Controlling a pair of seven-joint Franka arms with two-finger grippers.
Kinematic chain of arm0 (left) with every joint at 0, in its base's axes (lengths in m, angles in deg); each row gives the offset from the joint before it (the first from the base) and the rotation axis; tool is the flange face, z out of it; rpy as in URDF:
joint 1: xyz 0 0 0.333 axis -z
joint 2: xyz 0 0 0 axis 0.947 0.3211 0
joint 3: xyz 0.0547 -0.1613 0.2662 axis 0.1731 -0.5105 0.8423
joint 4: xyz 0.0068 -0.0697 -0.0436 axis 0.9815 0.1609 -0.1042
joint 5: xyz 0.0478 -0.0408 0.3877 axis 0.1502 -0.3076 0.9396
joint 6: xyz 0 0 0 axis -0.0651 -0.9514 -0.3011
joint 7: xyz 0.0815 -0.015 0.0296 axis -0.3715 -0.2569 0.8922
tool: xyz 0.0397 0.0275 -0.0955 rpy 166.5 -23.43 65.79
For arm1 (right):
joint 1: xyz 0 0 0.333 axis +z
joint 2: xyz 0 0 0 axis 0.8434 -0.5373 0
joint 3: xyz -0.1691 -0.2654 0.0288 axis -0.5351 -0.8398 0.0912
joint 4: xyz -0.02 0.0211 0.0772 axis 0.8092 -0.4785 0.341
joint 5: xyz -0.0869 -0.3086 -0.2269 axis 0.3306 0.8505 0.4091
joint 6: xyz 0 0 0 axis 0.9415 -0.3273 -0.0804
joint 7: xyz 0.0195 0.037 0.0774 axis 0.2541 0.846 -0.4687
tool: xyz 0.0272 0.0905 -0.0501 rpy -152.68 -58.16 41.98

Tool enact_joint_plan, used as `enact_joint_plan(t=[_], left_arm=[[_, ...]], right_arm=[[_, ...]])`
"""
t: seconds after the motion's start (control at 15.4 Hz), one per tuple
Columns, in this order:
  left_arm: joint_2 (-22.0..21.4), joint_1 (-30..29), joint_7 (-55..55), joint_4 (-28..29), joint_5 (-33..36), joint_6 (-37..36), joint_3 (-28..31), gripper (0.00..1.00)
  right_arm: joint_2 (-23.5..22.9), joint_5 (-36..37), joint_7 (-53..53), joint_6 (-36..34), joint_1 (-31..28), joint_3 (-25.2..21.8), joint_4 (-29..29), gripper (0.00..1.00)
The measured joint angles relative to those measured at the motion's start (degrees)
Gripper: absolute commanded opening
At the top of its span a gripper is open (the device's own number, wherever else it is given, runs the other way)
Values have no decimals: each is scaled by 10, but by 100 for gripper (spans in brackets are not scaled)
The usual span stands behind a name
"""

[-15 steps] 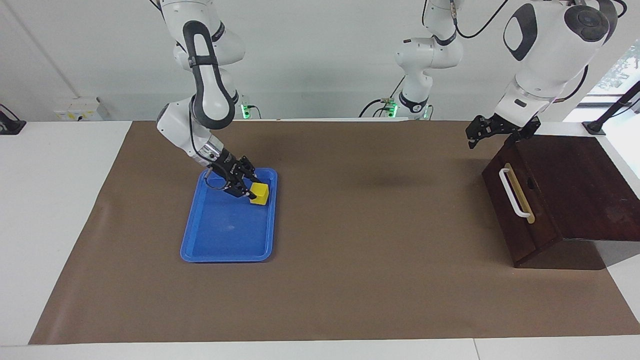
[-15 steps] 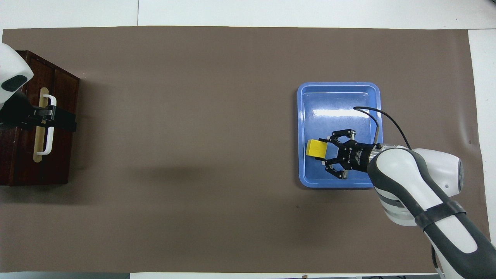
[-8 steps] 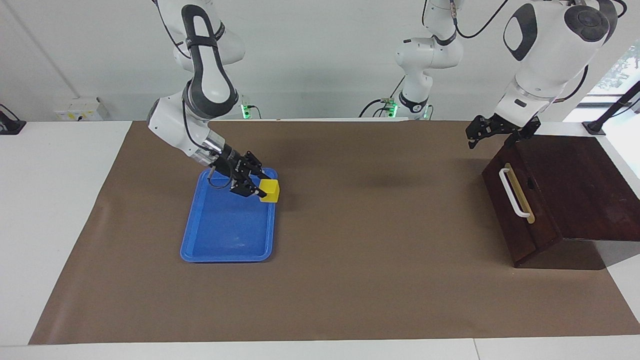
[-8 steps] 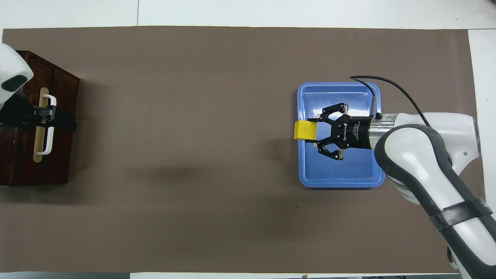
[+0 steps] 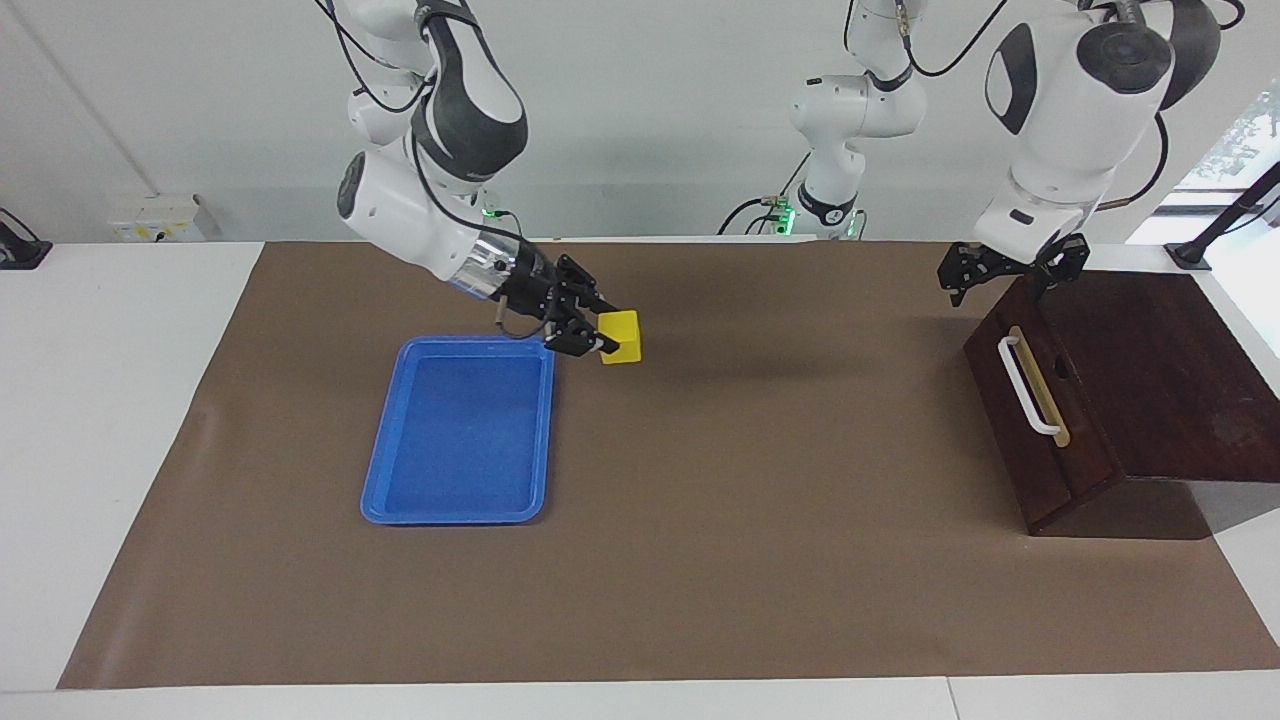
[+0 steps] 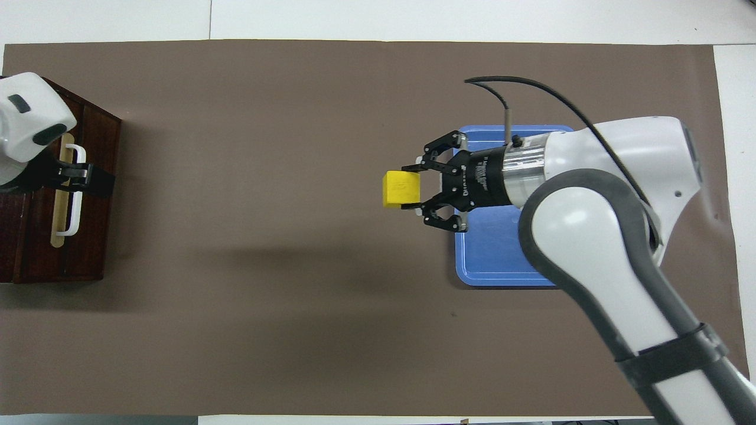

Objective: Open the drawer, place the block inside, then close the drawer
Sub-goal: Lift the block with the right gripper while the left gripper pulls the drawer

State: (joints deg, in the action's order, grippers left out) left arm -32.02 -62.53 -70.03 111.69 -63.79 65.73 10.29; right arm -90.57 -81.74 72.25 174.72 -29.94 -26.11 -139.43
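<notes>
We observe the right tool (image 5: 603,338) clenched on the small bright yellow cube block (image 5: 621,337), raised over the brown bench (image 5: 760,560) mat beside the flat blue plastic tray (image 5: 455,432). The left tool (image 5: 1000,270) hangs released above the closed dark wooden drawer (image 5: 1040,420) with its white bar handle (image 5: 1025,387). No legible writing.

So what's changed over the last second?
The right gripper, shut on the block, lifted it out of the tray and carried it over the mat toward the left arm's end of the table. The left gripper, open, shifted slightly above the drawer. The tray has not moved and the drawer remains closed.
</notes>
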Motion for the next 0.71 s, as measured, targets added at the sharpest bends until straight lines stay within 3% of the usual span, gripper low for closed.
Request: enact_joint_plan(t=[0.32,0.71], left_arm=[[36,8,54,67,100,106,0,100],[86,-39,71,71,116,214,7,100]], right_arm=[[-20,2,43,32,87,1,32,0],[-22,20,92,53,129,1,32,0]])
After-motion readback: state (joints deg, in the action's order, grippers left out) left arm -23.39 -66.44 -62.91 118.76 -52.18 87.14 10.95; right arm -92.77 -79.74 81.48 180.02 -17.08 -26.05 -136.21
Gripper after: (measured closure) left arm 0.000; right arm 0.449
